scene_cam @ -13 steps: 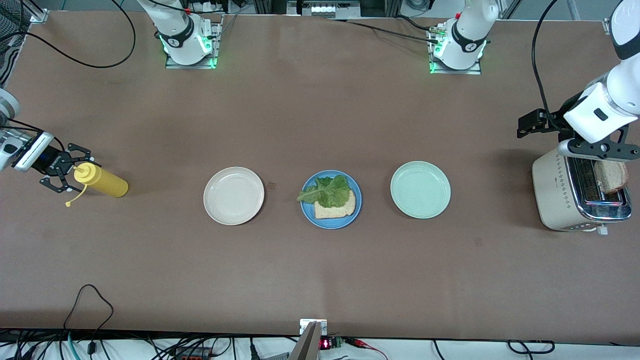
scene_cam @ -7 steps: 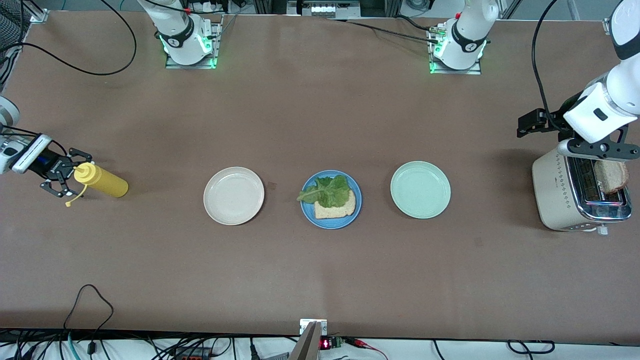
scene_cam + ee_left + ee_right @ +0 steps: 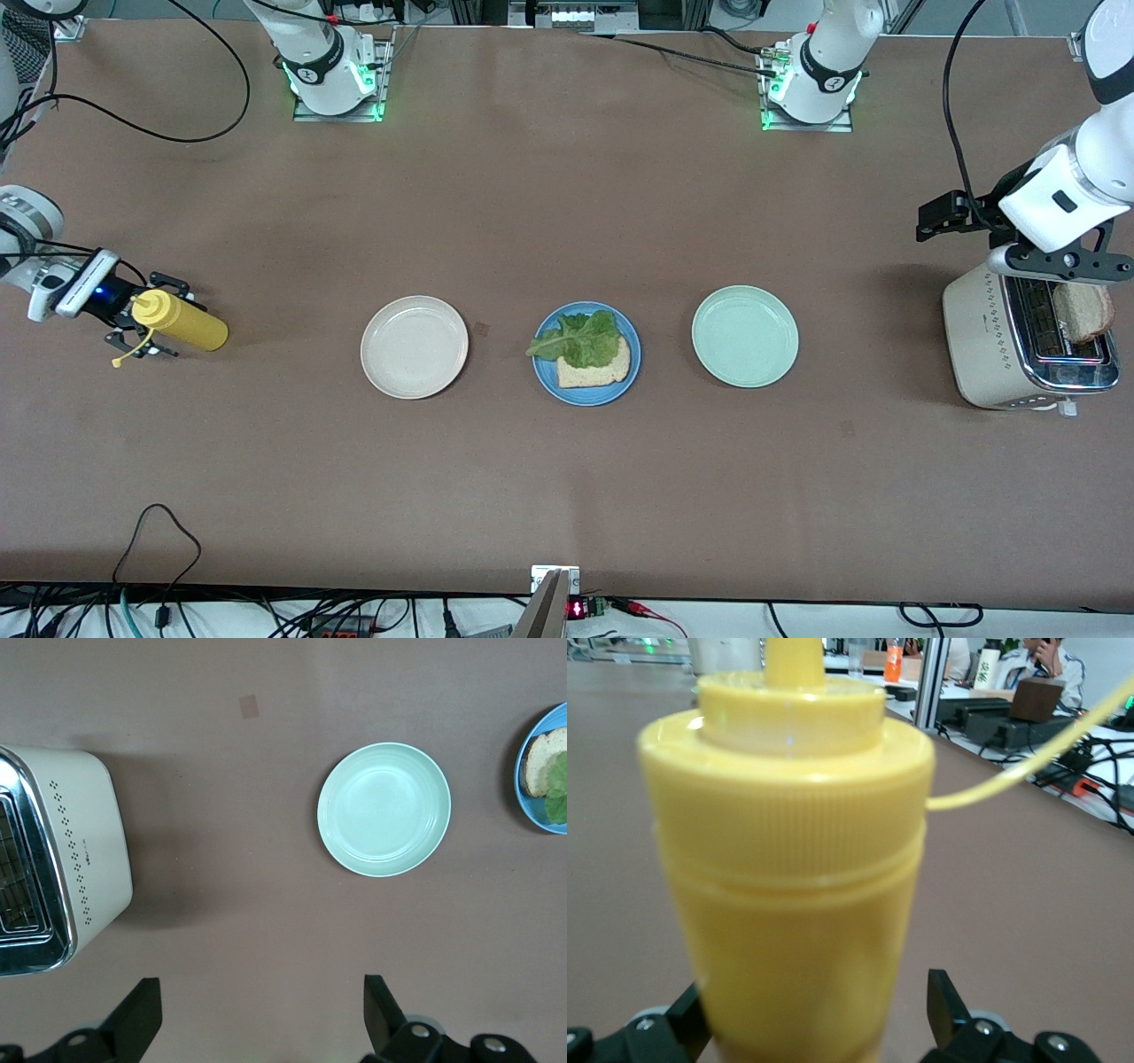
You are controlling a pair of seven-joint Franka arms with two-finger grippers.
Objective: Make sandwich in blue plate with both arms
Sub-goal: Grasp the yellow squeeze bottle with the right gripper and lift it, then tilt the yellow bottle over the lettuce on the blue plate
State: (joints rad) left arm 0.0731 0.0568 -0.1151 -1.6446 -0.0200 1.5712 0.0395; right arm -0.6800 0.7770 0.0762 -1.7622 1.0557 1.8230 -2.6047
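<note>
A: Where's the sandwich at?

B: Half built. Blue plate [image 3: 586, 354] sits mid-table between the cream plate [image 3: 414, 346] and the mint plate [image 3: 745, 336]. On it: one bread slice [image 3: 595, 369] with a lettuce leaf [image 3: 578, 338] on top, the leaf overhanging the plate rim on the side toward the cream plate. No top slice on it.

A: Second slice?

B: Another slice of bread [image 3: 1083, 312] stands up out of a slot of the toaster [image 3: 1019, 346], at the left arm's end of the table.

A: Left gripper?

B: Left gripper [image 3: 1063, 266] is high over the table, near the toaster on the side toward the mint plate. In the left wrist view its fingers [image 3: 135, 1020] are spread wide with nothing between them, only bare table, toaster and mint plate below.

A: Right gripper?

B: Right gripper [image 3: 142, 321] is low at the right arm's end of the table, at the yellow squeeze bottle [image 3: 182, 322], which stands upright. Right wrist view has the bottle filling the gap between the fingers [image 3: 952, 1014], jaws open and straddling it; can't tell whether the pads touch it.
</note>
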